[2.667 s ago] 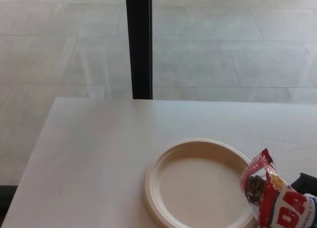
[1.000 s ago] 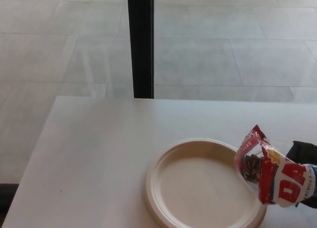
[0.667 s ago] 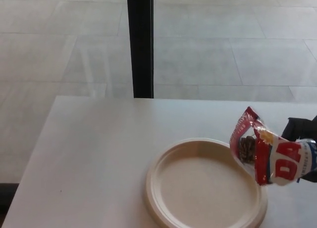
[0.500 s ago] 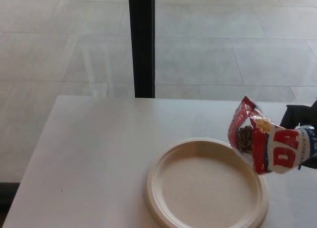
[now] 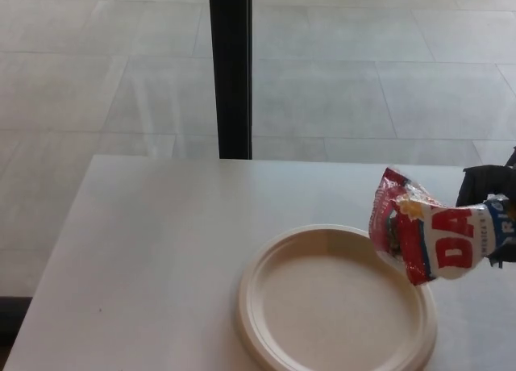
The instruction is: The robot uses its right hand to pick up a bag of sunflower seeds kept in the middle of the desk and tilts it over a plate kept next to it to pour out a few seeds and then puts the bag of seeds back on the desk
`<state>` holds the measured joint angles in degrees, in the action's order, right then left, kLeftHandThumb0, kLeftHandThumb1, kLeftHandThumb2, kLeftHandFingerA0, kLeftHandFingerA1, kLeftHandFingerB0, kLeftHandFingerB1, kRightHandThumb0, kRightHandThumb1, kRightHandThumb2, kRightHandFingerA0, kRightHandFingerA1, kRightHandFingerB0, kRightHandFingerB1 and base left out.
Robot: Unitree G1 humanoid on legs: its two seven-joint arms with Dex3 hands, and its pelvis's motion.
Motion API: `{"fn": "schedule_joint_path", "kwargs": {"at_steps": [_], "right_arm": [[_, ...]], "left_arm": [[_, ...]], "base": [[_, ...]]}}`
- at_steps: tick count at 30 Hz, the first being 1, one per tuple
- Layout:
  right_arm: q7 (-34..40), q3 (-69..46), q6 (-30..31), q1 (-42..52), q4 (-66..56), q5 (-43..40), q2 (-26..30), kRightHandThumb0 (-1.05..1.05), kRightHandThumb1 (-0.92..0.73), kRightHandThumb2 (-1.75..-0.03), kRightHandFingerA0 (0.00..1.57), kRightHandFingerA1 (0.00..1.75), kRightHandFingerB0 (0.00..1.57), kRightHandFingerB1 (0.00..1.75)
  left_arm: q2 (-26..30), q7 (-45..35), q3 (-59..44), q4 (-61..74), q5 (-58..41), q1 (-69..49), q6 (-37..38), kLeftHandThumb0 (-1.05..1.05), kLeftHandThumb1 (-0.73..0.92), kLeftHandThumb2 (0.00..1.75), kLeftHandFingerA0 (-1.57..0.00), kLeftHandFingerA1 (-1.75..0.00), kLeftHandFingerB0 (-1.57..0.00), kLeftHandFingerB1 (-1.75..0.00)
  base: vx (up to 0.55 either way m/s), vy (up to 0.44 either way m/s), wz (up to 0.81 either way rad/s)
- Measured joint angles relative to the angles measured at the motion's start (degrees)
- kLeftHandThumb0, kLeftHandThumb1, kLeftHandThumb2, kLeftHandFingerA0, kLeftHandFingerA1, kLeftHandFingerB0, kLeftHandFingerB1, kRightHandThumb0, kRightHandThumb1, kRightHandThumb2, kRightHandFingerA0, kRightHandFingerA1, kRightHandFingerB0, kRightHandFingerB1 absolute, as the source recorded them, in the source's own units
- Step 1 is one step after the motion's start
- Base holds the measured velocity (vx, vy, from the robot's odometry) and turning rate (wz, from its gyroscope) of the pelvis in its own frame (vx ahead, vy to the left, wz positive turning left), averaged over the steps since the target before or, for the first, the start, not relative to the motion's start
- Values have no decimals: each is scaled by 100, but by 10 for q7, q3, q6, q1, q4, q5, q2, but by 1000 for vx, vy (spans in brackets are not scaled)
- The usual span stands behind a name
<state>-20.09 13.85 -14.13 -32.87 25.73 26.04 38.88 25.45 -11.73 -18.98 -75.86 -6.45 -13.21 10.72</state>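
A red and white bag of sunflower seeds [image 5: 431, 230] hangs above the right rim of the plate, lying almost on its side with its torn mouth turned left. My right hand [image 5: 488, 189] is at the picture's right edge, shut on the bag's far end; only part of the black hand shows. The beige round plate [image 5: 266, 306] rests on the white desk [image 5: 153, 242] and no seeds show in it. My left hand is out of the picture.
A black vertical post [image 5: 230, 68] rises behind the desk's far edge, in front of a grey tiled floor. The desk's left edge runs diagonally at the lower left.
My right hand has lifted the bag from low at the plate's right rim up and slightly back, turning it closer to horizontal. The plate has stayed put.
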Motion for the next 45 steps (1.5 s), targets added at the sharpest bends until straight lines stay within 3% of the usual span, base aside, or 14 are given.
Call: {"fn": "schedule_joint_path", "kwargs": {"at_steps": [2,4,8,20,21,23,24,27,29,30,35,36,39,45], "right_arm": [[-6,5,7,-10,-3,9,4,-21,-70,-87,87,122,77,67],[-13,6,11,-22,-5,13,9,-19,-64,-91,92,162,81,125],[-21,6,14,-52,-4,19,17,-22,-63,-93,81,175,69,157],[-25,16,6,-74,-5,32,15,-21,-61,-96,80,175,65,166],[-25,17,6,-74,-6,32,14,-21,-61,-93,79,175,65,166],[-27,21,4,-74,-17,34,13,-23,-65,-83,77,175,63,165],[-28,22,3,-74,-21,34,12,-26,-71,-68,79,169,70,121],[-31,27,3,-74,-36,38,12,-30,-72,-64,80,168,75,107],[-35,34,5,-75,-45,43,12,-28,-69,-65,82,164,75,105],[-38,36,7,-75,-48,46,12,-26,-71,-64,80,170,69,132],[-40,45,8,-80,-50,62,12,-26,-69,-68,82,168,78,117],[-40,47,7,-81,-50,65,12,-29,-68,-67,84,141,75,74],[-40,57,5,-84,-50,80,14,-30,-67,-68,84,151,78,81],[-40,76,6,-87,-53,116,17,-34,-70,-63,84,135,77,70]], "left_arm": [[1,0,0,0,0,1,0,-75,80,64,-41,-51,-39,-35],[2,0,0,0,0,2,0,-75,80,64,-39,-51,-38,-35],[7,-1,-3,0,0,6,0,-79,68,75,-39,-55,-35,-41],[9,-2,-3,1,0,10,0,-75,80,65,-38,-52,-38,-35],[9,-2,-3,1,0,10,0,-79,67,77,-38,-56,-34,-41],[9,-3,-2,1,0,10,0,-75,81,65,-41,-52,-38,-35],[9,-3,-2,1,0,10,0,-77,81,65,-41,-52,-39,-35],[10,-3,0,1,1,11,0,-76,81,64,-41,-53,-38,-36],[10,-3,-1,2,1,11,0,-74,80,64,-42,-54,-38,-36],[10,-3,-1,2,1,12,0,-74,81,64,-41,-53,-38,-35],[10,-3,-6,2,0,12,0,-80,68,77,-39,-53,-36,-40],[10,-3,-6,2,0,13,0,-75,81,65,-39,-49,-39,-35],[10,-3,-5,2,1,14,0,-77,79,64,-38,-53,-38,-36],[10,-4,-6,3,1,15,0,-79,69,76,-38,-56,-34,-40]], "base": [[0,0,0],[0,0,0],[0,0,0],[0,0,0],[0,0,0],[0,0,0],[0,0,0],[0,0,0],[0,0,0],[0,0,0],[0,0,0],[0,0,0],[0,0,0],[0,0,0]]}}
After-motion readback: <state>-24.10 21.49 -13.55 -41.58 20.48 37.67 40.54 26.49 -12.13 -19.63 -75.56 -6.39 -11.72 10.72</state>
